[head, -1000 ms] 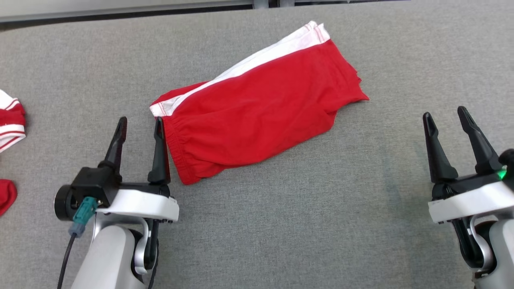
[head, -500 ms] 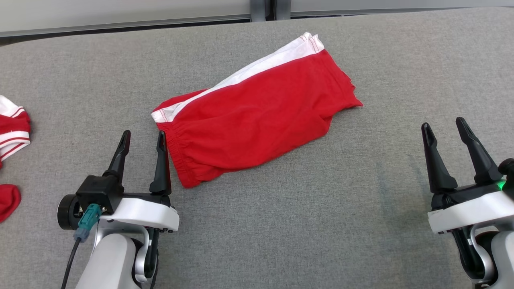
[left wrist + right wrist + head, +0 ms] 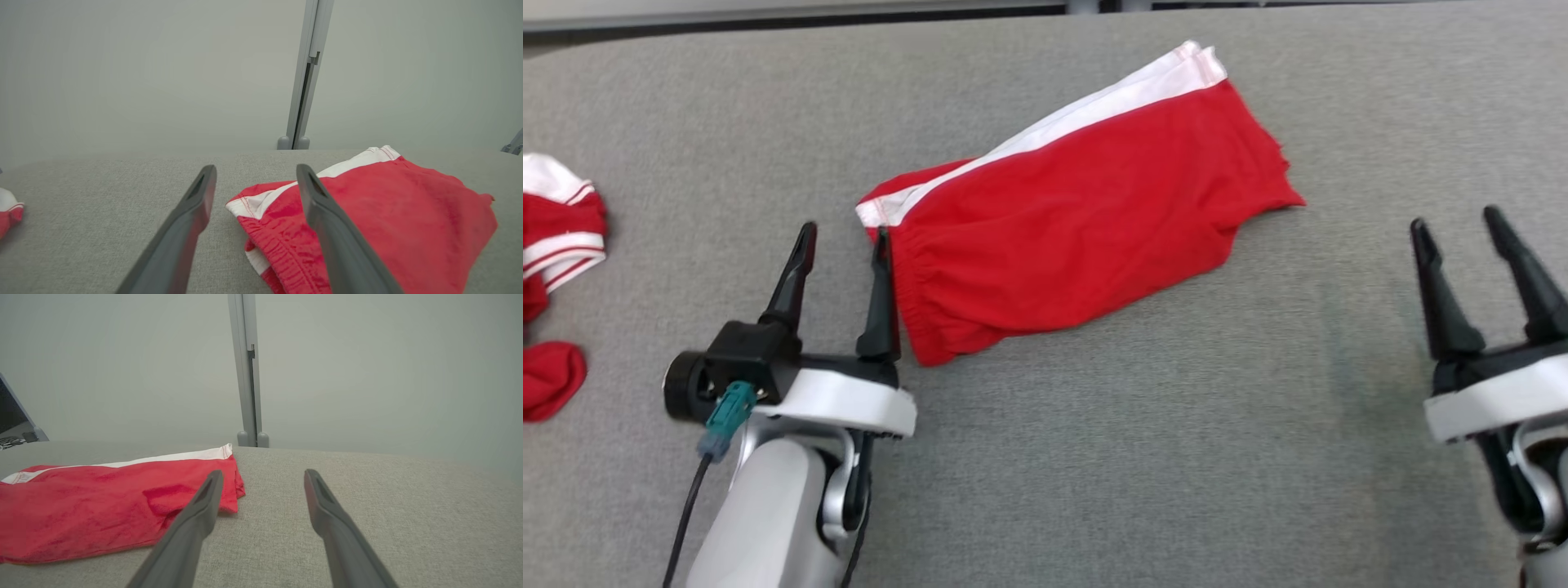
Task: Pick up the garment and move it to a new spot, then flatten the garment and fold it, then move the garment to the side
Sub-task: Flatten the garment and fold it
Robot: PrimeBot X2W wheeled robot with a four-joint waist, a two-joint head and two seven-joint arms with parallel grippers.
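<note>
Garment point(image 3: 1086, 212): red with a white side stripe, lying slantwise on the grey bench point(image 3: 1135, 457), middle to far side, doubled over and fairly flat. Left claw point(image 3: 844, 233): fingers apart, empty, low over the bench at the elastic waistband point(image 3: 907, 286); its inner finger is just beside that edge, and contact cannot be confirmed. Right claw point(image 3: 1455, 219): fingers apart, empty, well clear of the leg end. Assessment: a pick-up is in hand, and since the cloth already lies doubled, it is most likely the final move to the side, though the opening pick-up cannot be excluded. The next move calls for the left claw to advance over the waistband corner and close through all layers; the right claw would need to travel inward to the leg hem point(image 3: 235, 486) for a level two-point carry. Risk: a one-ended lift may let the fold fall open. The head view alone places both claws relative to the garment and shows other clothes point(image 3: 560, 237) at the bench's left edge. The left wrist view reveals a white under-layer below the waistband and the corner ahead of its finger gap. The right wrist view shows the hem end rumpled.
</note>
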